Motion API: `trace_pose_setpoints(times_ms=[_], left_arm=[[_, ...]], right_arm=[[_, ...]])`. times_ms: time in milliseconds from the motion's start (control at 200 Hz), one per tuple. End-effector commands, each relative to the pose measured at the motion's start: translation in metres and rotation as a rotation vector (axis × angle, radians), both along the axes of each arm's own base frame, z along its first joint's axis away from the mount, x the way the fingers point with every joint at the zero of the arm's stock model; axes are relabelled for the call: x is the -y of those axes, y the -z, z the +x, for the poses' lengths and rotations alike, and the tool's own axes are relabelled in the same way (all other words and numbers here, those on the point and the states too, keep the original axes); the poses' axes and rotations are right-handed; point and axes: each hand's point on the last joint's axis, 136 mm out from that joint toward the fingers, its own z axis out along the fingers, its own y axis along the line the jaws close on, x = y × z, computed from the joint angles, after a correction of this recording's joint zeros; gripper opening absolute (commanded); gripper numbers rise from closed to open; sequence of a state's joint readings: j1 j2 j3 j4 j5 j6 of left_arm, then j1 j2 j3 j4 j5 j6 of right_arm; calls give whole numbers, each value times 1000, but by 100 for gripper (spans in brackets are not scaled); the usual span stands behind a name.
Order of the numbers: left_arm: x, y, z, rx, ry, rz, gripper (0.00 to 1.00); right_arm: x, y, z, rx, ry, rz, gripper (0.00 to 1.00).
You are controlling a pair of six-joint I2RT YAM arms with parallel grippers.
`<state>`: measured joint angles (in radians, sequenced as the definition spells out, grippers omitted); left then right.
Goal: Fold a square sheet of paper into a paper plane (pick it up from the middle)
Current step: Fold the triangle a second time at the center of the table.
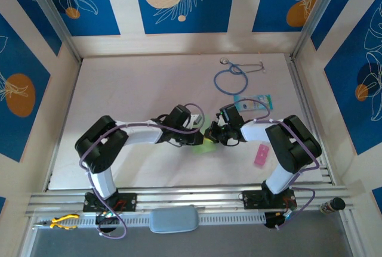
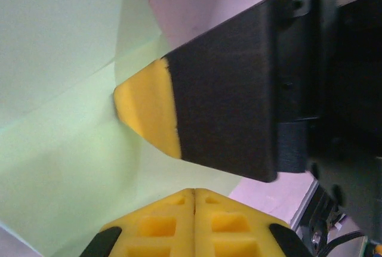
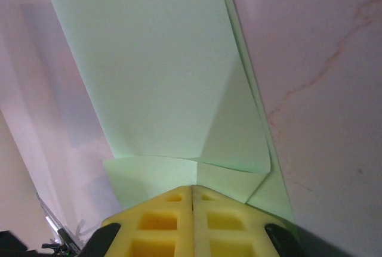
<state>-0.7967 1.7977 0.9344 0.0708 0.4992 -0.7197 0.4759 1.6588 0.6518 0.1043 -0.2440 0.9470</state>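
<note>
The square sheet of paper (image 1: pixel 206 146) is light green and partly folded, and it sits between the two grippers near the table's middle. My left gripper (image 1: pixel 202 133) is shut, its yellow tips (image 2: pixel 194 190) meeting at the paper's (image 2: pixel 59 167) edge. My right gripper (image 1: pixel 213 134) faces it, and one of its yellow-tipped black fingers (image 2: pixel 146 111) touches a crease. In the right wrist view the right gripper (image 3: pixel 192 186) is shut on the near edge of the paper (image 3: pixel 149 60), whose layered flaps spread away from the tips. No finished paper plane shape shows.
A blue stethoscope (image 1: pixel 231 78) lies at the back right. A teal-and-white card (image 1: pixel 253 102) is just behind the right arm and a pink strip (image 1: pixel 261 155) lies in front of the arm. Yellow-handled pliers (image 1: pixel 62 221) and a grey pad (image 1: pixel 173 219) sit on the front rail. Walls enclose three sides.
</note>
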Motion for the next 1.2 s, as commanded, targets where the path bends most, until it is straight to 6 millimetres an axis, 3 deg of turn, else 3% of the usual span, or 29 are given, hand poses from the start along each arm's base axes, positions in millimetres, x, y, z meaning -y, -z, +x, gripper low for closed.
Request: trace_pose_setpoints(times_ms=[0, 330, 670, 1196], left_arm=[[14, -7, -2, -18, 32, -39, 7], [-1, 21, -9, -32, 47, 92, 7], [-12, 34, -16, -40, 51, 142, 7], [-41, 49, -45, -75, 50, 191, 7]], right_arm=[[21, 28, -20, -99, 19, -103, 0], [22, 29, -21, -103, 17, -109, 0], [23, 30, -22, -108, 20, -112, 0], [26, 33, -23, -114, 18, -128, 0]])
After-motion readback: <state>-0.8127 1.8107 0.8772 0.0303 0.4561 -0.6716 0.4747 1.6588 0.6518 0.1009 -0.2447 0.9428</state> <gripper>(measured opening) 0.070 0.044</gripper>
